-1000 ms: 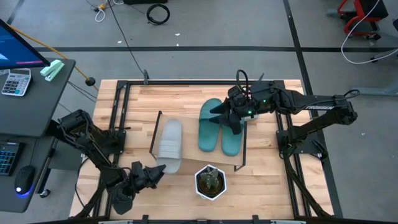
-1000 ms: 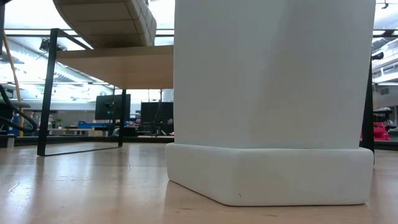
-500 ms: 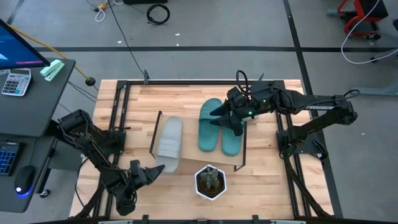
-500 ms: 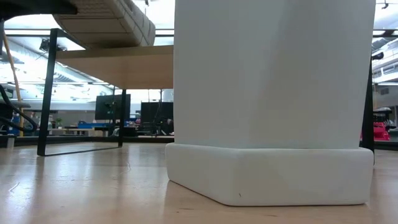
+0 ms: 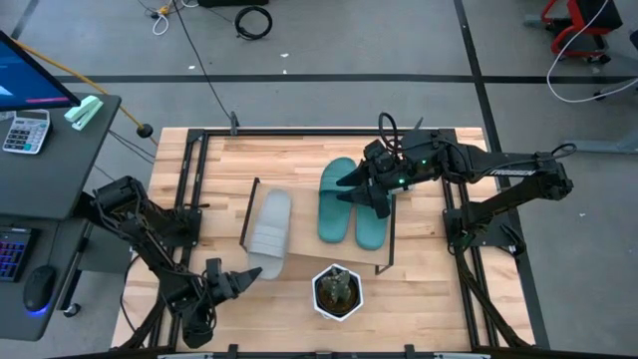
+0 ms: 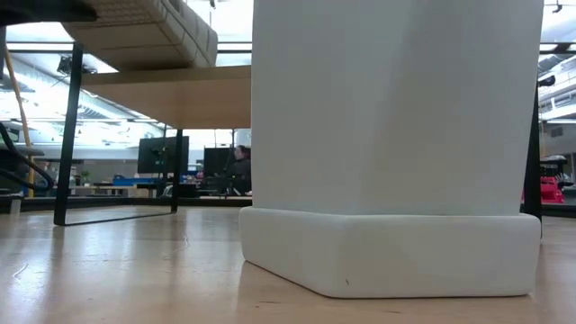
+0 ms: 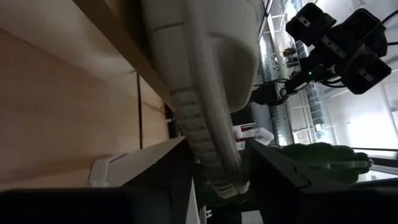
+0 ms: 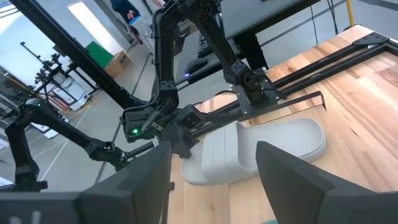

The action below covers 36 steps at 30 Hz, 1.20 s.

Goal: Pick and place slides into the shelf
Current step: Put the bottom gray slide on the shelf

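The grey slide (image 5: 269, 233) lies on the shelf (image 5: 309, 160), its toe just beside the left end effector (image 5: 242, 278), whose fingers stand parted.

We see two teal-green slides (image 5: 351, 213) side by side on the shelf (image 5: 419, 224), whose top board is light wood with thin black frame legs. At nine o'clock of them lies a pale grey slide (image 5: 269, 231), its sole ribbed with fine ridges in the left wrist view. At six o'clock of the teal pair stands a white hexagonal pot (image 5: 337, 292) holding a dark green plant. The table (image 5: 299, 160) is blond wood in plank strips. Both arms are black; the right gripper (image 5: 367, 195) carries a small green light. At ten o'clock, a dark desk (image 5: 60, 160) bears a mint-green object.
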{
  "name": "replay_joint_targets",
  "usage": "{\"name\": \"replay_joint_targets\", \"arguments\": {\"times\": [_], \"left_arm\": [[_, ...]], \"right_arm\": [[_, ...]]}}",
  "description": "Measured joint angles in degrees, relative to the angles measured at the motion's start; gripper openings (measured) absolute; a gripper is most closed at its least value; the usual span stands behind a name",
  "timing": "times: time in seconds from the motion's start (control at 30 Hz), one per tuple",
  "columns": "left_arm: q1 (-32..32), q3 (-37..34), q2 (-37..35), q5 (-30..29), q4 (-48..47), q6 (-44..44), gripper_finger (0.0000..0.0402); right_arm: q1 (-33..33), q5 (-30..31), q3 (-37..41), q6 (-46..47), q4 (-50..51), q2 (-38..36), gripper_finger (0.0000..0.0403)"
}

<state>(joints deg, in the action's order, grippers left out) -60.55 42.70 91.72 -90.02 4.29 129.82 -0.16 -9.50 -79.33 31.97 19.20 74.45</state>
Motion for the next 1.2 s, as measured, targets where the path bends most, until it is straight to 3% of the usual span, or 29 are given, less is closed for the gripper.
{"name": "replay_joint_targets", "arguments": {"times": [0.53, 1.2], "left_arm": [[2.7, 0.0, 0.0, 0.0, 0.4, -1.4, 0.0257], [3.3, 0.0, 0.0, 0.0, 0.1, -2.9, 0.0229]], "right_arm": [[0.0, -0.1, 0.0, 0.0, 0.0, 0.0, 0.0242], [0.0, -0.1, 0.0, -0.1, 0.0, 0.0, 0.0242]]}}
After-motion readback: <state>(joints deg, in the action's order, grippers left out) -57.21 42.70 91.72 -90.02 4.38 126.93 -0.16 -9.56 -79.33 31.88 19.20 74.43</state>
